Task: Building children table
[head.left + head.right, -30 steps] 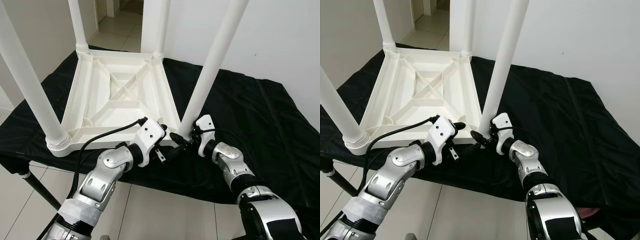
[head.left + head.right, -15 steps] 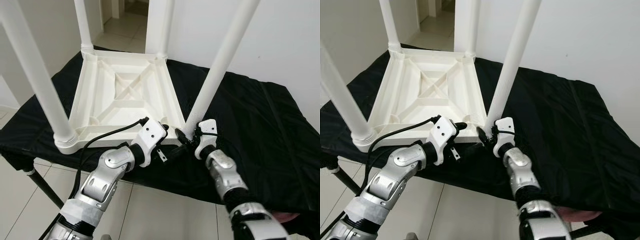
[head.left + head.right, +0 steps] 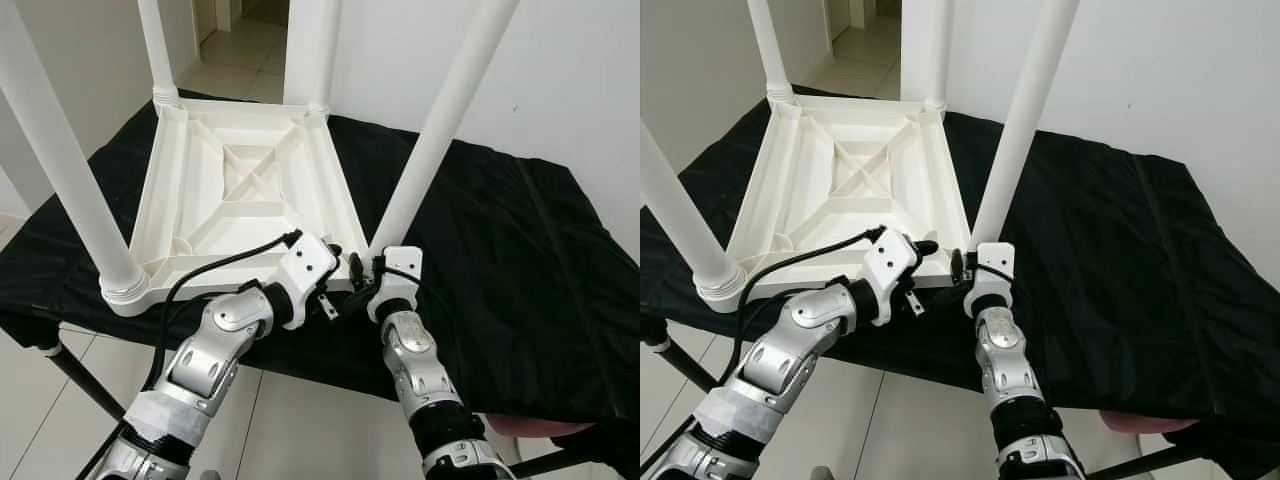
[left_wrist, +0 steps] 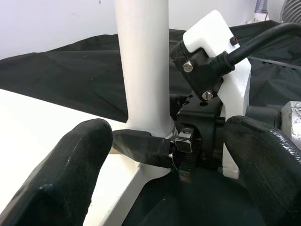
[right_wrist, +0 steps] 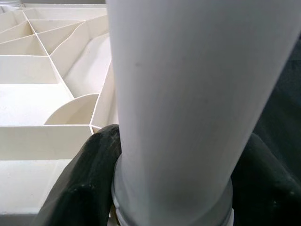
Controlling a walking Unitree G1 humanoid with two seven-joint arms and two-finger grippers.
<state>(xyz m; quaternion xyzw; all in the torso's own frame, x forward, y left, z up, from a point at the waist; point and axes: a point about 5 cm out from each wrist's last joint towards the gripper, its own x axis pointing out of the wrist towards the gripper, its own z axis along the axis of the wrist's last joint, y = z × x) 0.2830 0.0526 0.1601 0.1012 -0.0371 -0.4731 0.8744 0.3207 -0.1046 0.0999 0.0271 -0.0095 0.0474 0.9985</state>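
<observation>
The white children's table [image 3: 240, 195] lies upside down on a black cloth, its legs pointing up. My right gripper [image 3: 362, 272] is at the base of the near-right leg [image 3: 430, 150]; in the right wrist view its black fingers [image 5: 89, 174] press on both sides of that leg [image 5: 174, 94]. Just left of it, at the same corner, my left gripper [image 3: 925, 250] stands open. Its wide-spread fingers [image 4: 70, 174] have nothing between them, and beyond them stand the leg [image 4: 143, 61] and the right gripper's finger.
The black cloth [image 3: 500, 260] covers a raised work surface whose front edge runs just under my wrists, with tiled floor [image 3: 310, 420] below. A white wall stands close on the right and an open doorway [image 3: 245, 20] lies behind. A black cable [image 3: 215, 265] runs along my left arm.
My right elbow has swung in to the left, so the forearm now rises almost straight up to the leg base. Its gripper stays at the leg. The left arm has barely moved.
</observation>
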